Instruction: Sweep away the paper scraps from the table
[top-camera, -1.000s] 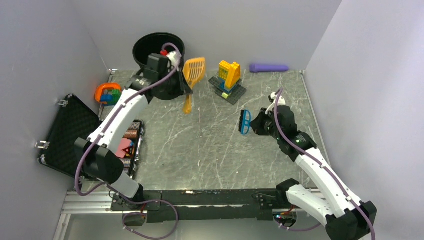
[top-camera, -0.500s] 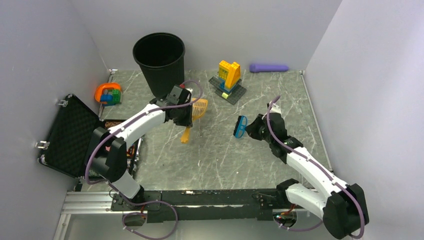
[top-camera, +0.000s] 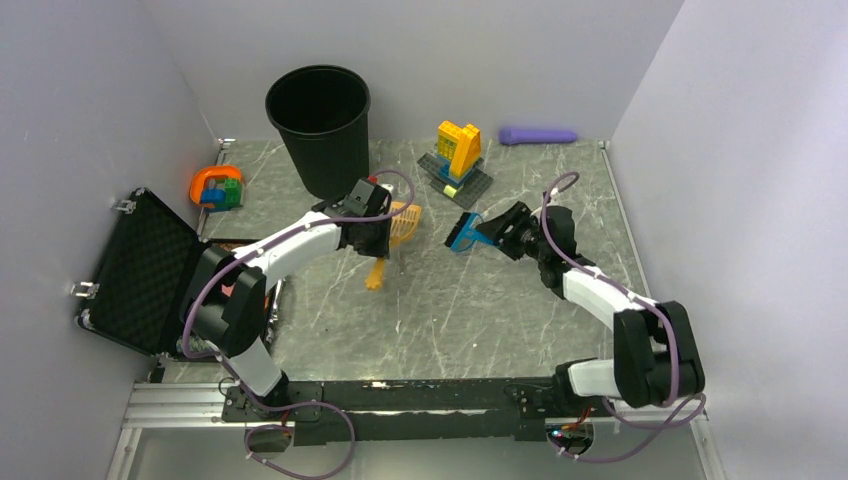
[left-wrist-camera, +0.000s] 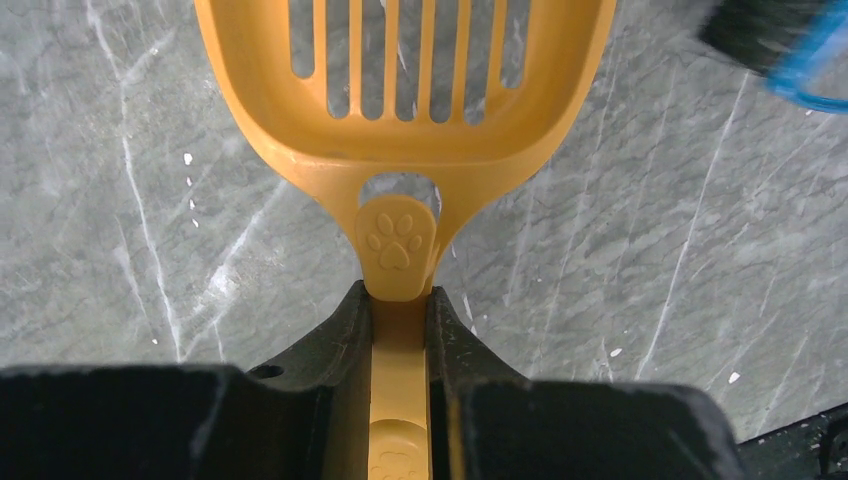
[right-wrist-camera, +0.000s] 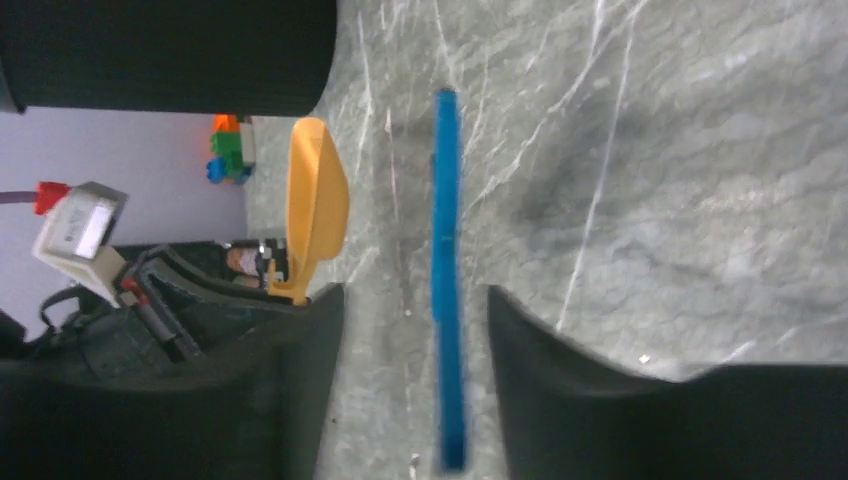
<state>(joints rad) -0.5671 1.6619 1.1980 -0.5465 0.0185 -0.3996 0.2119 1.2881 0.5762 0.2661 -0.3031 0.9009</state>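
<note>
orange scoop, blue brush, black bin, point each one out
orange scoop (left-wrist-camera: 400, 150), left wrist view, solid bowl base below the slots
blue brush (top-camera: 463, 235), top view, blue frame of its head
black bin (top-camera: 325, 165), top view, outer side wall

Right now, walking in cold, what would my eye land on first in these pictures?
Over the grey-green marble-patterned table, the left gripper clamps an orange slotted plastic scoop by its handle, and the right gripper is opening around a blue brush close beside it. Behind them a tall black bucket stands at the far edge, a yellow-and-blue toy brick build to its right.
</note>
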